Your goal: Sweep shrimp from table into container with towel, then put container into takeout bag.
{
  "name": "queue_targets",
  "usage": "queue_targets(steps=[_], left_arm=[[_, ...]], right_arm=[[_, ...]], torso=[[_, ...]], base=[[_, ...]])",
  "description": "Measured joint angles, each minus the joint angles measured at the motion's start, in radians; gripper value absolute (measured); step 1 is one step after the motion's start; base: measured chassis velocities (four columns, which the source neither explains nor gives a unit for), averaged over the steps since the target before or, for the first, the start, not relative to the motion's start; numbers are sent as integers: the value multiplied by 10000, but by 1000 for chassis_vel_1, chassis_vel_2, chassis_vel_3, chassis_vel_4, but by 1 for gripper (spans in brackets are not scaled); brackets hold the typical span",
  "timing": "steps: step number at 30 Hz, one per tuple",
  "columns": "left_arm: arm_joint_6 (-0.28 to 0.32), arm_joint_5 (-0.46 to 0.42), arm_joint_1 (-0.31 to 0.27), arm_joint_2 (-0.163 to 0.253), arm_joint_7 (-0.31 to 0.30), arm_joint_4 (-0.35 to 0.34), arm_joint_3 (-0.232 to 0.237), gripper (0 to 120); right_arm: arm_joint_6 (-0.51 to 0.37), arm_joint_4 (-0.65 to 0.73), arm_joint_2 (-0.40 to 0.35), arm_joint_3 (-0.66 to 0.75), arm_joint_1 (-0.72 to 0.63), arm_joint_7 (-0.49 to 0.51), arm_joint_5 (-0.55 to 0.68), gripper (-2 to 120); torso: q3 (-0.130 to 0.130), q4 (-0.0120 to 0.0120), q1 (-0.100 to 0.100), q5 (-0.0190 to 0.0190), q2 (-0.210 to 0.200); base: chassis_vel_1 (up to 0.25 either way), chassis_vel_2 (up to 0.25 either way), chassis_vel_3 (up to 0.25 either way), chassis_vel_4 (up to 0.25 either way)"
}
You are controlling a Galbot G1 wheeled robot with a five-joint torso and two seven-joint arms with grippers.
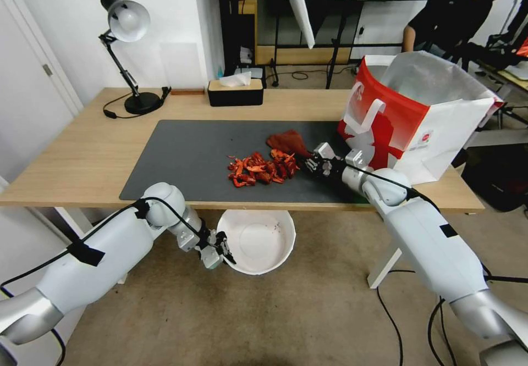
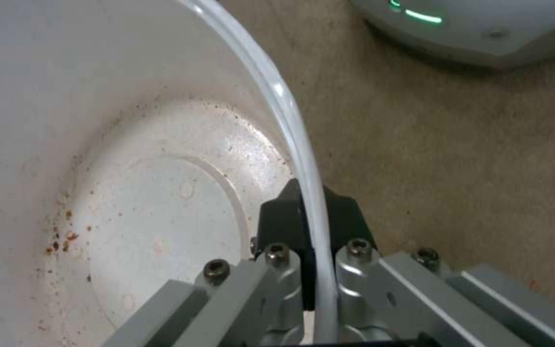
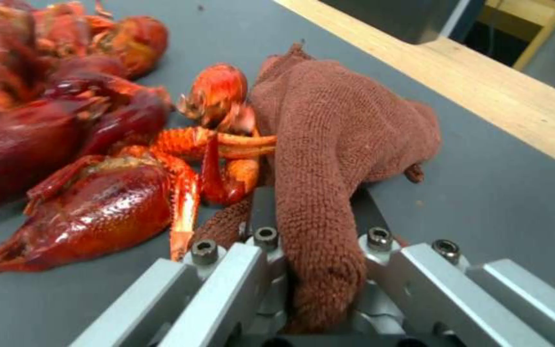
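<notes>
A pile of red-orange shrimp (image 1: 261, 169) (image 3: 91, 159) lies on the dark mat of the table (image 1: 82, 151), near its front edge. My right gripper (image 1: 311, 164) (image 3: 310, 202) is shut on the rust-brown towel (image 1: 289, 142) (image 3: 335, 130), which rests on the mat against the right side of the pile. Below the front edge of the table, my left gripper (image 1: 224, 253) (image 2: 308, 212) is shut on the rim of the white container (image 1: 257, 240) (image 2: 136, 193), holding it under the pile. The container holds only small specks. The red and white takeout bag (image 1: 418, 114) stands open at the table's right end.
A black tissue box (image 1: 235, 92) and a desk lamp (image 1: 127, 53) stand along the table's back edge. The bag is close behind my right wrist. Brown carpet lies under the container. The robot's base (image 2: 483, 29) shows in the left wrist view.
</notes>
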Motion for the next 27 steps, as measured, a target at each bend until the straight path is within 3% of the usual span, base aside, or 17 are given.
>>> queue_targets(steps=[27], left_arm=[[60,-193,-103,-11,-2,103,26,0]], right_arm=[[135,1871,-354,73,-1521,-104,159,5]], torso=[[-1,0,-1,0,0]], base=[[0,0,0,0]])
